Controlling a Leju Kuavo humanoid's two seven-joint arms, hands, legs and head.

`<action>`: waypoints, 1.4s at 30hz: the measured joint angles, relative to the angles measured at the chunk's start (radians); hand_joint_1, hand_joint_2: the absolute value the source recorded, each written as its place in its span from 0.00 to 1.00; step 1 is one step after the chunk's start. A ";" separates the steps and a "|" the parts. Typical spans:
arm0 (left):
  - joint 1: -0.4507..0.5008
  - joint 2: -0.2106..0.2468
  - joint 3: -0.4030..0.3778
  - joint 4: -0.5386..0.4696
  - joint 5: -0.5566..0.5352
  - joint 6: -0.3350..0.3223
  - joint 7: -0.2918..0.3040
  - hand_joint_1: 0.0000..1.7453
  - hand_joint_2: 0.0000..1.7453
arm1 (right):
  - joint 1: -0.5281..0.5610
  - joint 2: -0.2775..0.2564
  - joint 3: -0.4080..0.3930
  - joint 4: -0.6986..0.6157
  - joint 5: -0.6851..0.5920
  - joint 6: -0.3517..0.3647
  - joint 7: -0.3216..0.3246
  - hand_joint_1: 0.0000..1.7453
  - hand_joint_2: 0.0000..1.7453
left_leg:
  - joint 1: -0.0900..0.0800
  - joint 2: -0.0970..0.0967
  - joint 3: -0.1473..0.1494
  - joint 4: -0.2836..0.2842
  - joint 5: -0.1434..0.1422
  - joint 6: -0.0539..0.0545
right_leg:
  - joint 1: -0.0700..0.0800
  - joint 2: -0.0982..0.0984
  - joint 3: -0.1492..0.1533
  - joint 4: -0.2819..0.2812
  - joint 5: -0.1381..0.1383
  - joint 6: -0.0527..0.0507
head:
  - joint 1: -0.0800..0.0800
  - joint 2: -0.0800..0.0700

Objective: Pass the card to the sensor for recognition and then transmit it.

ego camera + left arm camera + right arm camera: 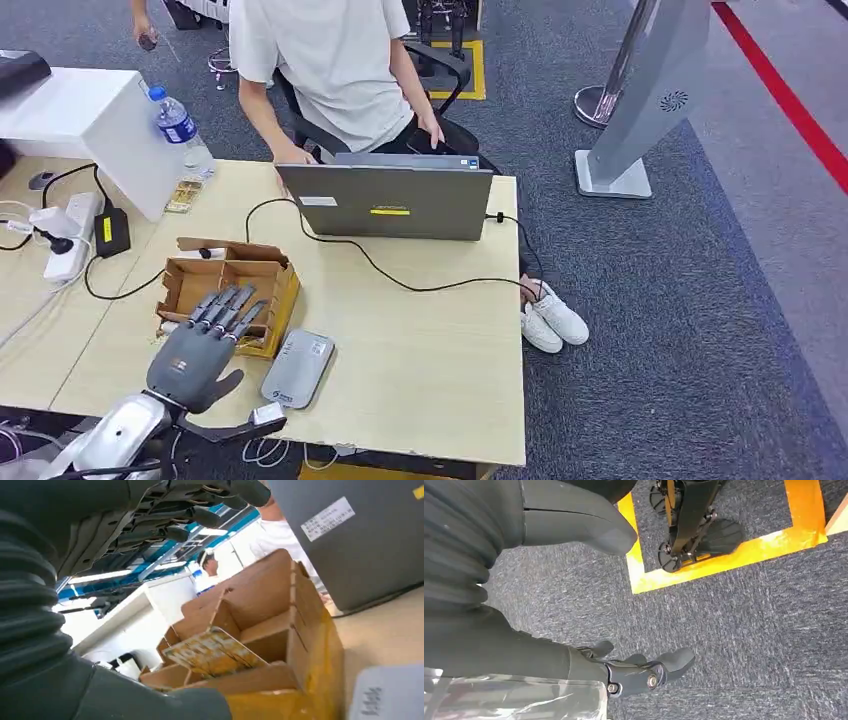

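**A:** Where is the left hand (205, 345)?

**B:** Over the near-left part of the wooden table (430, 340), palm down, fingers (228, 305) stretched out and spread above the open cardboard box (262, 280). It holds nothing; the thumb sticks out sideways to the right.

**A:** And the card?

**B:** The left wrist view shows a yellow printed card (212, 652) lying tilted inside one compartment of the box, leaning against a cardboard divider. The fingers hang above it and do not touch it (the head view hides the card under the hand).

**A:** The sensor?

**B:** A flat grey card reader (298, 367) lies on the table just beside the box's right wall, close to the near edge. A corner of it shows in the left wrist view too.

**A:** The right hand?

**B:** The right hand (589, 605) hangs over grey carpet (744, 630) beside a yellow floor marking (724, 555). Thumb and dark fingertips (674, 661) stand apart with nothing between them.

**A:** What else is about?

**B:** A grey laptop (388, 200) stands open at the far edge, its back towards the robot, with a black cable (400, 280) running across the table. A person (335, 70) in a white shirt sits behind it. A water bottle (180, 128) stands at the far-left, and a white power strip (70, 235) lies on the table to the left.
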 joint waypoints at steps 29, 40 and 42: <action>-0.022 -0.067 -0.011 0.065 -0.034 0.052 0.081 0.00 1.00 | -0.001 0.000 0.000 0.000 0.026 0.002 0.009 0.00 1.00 | 0.000 0.000 0.000 0.000 0.000 0.000 | 0.000 0.000 0.000 0.000 0.000 0.000 | 0.000 0.000; -0.045 -0.095 0.041 0.103 -0.032 0.054 0.099 0.00 1.00 | -0.001 0.000 0.000 0.000 0.039 0.006 0.011 0.00 1.00 | 0.000 0.000 0.000 0.000 0.000 0.000 | 0.000 0.000 0.000 0.000 0.000 0.000 | 0.000 0.000; -0.045 -0.095 0.041 0.103 -0.032 0.054 0.099 0.00 1.00 | -0.001 0.000 0.000 0.000 0.039 0.006 0.011 0.00 1.00 | 0.000 0.000 0.000 0.000 0.000 0.000 | 0.000 0.000 0.000 0.000 0.000 0.000 | 0.000 0.000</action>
